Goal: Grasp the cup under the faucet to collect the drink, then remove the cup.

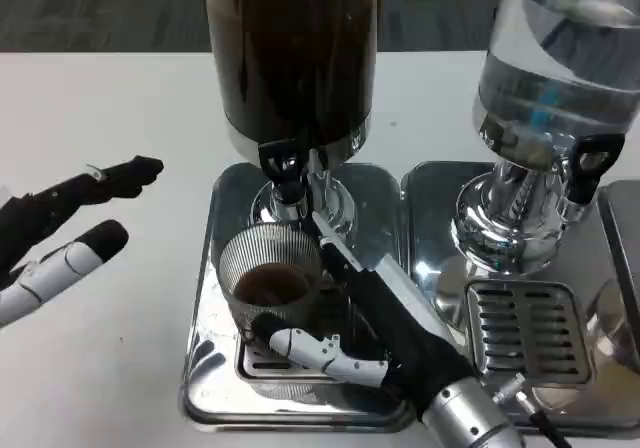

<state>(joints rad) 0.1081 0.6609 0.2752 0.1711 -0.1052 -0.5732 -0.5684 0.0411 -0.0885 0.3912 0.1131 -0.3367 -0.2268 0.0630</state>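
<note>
Nearest the camera, the silver forearm (470, 413) of the right arm reaches in from the lower right, and the right hand (375, 328) is open around the cup (270, 278), one white finger curled across its near side and black fingers running up its right side toward the faucet (283, 163). At the far left, the left hand (65, 228) hovers over the white table (100, 368) with its black and white fingers spread apart, holding nothing. Ribbed and clear, the cup stands on the shiny metal drip tray (215, 368), directly beneath the black faucet, with a little dark drink at its bottom. Above it rises the dispenser (290, 48) of dark liquid. Further right, a second dispenser (560, 58), clear and on a chrome base, stands over a slotted metal grate (520, 318).
</note>
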